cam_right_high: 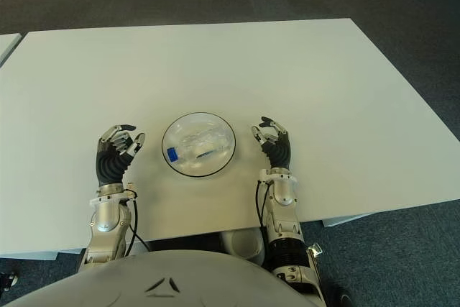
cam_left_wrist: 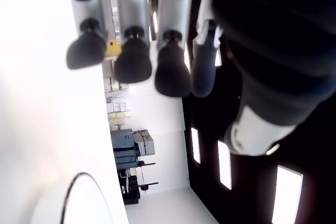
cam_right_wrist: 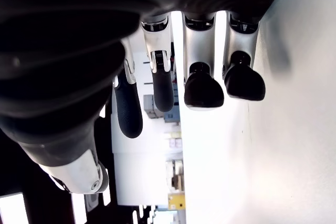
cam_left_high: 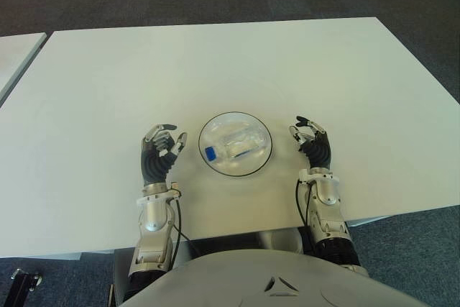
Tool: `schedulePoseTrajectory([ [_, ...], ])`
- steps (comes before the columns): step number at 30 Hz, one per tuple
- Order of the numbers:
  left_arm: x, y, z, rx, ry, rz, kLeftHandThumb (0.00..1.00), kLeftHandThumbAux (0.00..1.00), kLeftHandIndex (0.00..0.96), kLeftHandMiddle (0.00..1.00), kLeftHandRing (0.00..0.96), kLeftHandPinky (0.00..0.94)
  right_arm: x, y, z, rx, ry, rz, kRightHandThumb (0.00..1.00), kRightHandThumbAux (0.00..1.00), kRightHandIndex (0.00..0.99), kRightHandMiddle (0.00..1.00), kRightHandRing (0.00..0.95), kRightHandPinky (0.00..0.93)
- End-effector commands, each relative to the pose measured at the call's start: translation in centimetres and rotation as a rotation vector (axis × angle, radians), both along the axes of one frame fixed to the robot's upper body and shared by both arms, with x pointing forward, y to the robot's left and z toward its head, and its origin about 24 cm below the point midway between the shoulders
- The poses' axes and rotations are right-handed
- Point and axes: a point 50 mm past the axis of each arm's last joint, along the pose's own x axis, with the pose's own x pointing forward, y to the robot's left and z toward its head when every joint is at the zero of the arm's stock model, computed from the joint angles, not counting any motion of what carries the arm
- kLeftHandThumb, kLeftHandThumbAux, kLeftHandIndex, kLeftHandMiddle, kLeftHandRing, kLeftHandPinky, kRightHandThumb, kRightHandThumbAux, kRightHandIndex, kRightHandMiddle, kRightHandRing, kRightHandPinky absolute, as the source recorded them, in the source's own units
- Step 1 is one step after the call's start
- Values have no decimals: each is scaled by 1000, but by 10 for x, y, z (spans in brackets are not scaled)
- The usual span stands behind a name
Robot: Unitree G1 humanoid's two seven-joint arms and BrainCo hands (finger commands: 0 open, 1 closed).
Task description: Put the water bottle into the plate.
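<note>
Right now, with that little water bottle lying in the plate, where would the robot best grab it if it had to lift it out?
Probably around the clear middle of the water bottle, coming down from above. It lies on its side inside the plate, blue cap toward the robot's left, so the raised rim hinders a sideways approach. Either empty hand, left hand or right hand, shows close beside the plate.

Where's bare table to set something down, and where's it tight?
Free: the whole far half of the table beyond the plate, plus both outer sides past each hand. Tight: near edge, where the left hand and right hand flank the plate holding the water bottle.
</note>
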Motion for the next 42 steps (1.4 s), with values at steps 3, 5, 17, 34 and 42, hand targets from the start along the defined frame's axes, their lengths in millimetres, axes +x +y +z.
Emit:
schedulePoseTrajectory([
  [3, -1, 0, -2, -5, 30, 18, 710, 713, 437, 778, 783, 790, -1, 2, -4, 2, 23, 7, 698, 730, 437, 845, 840, 819],
  [5, -1, 0, -2, -6, 31, 18, 710, 713, 437, 778, 784, 794, -1, 2, -4, 0, 23, 8, 698, 730, 437, 847, 842, 822],
  [17, -2, 0, -1, -11, 30, 17, 710, 713, 437, 776, 780, 785, -1, 3, -4, -4, 28, 14, 698, 730, 437, 851, 847, 824],
  [34, -2, 0, -1, -1, 17, 10, 707, 715, 436, 776, 778, 785, 0, 3, -4, -14, 40, 14, 698, 730, 437, 850, 848, 833],
  [42, -2, 1, 0, 4, 20, 18, 707, 715, 436, 784, 789, 801, 0, 4, -3, -9, 35, 15, 698, 730, 437, 852, 850, 837],
])
